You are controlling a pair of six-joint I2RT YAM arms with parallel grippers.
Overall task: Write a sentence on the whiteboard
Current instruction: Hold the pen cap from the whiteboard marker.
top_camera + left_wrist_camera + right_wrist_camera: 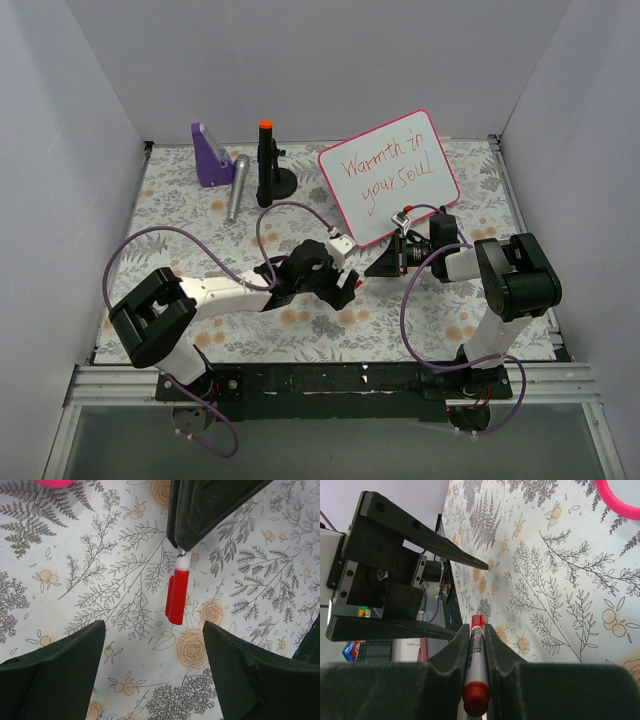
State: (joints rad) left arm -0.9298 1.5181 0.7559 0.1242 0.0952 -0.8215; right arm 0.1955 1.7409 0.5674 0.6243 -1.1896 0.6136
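Here, seen from above, a glossy white whiteboard with rounded corners and a thin pink-red frame [350, 205] stands tilted at the back right of a floral-patterned tablecloth [180, 215]. The sentence [388, 170], in thin red handwriting, reads "Warmth in your soul" over two lines.

Just in front of the board's lower edge the two arms meet. The right gripper [475, 630] is clamped on a slim silver marker with red ends [476, 665]. The left gripper [154, 630] has its fingers spread wide apart, holding nothing, just below the marker's red clipped cap [176, 597].

The writing looks finished, so the risks lie in handling the pen. If the left fingers close off-centre on the cap, they could lever the marker askew in the right grip or knock it loose. The right arm is also near the board, so a careless swing might bump the frame, tip the board or smear the ink.

Whether the cap is fully seated cannot be told. What props the board up is hidden. Both wrist views show only a sliver of pink frame. In the overhead view the marker's red cap shows between the dark grippers.

Behind the arms sit a purple wedge-shaped block [210, 155], a silver cylinder [236, 187] and a black stand with an orange tip [268, 160].
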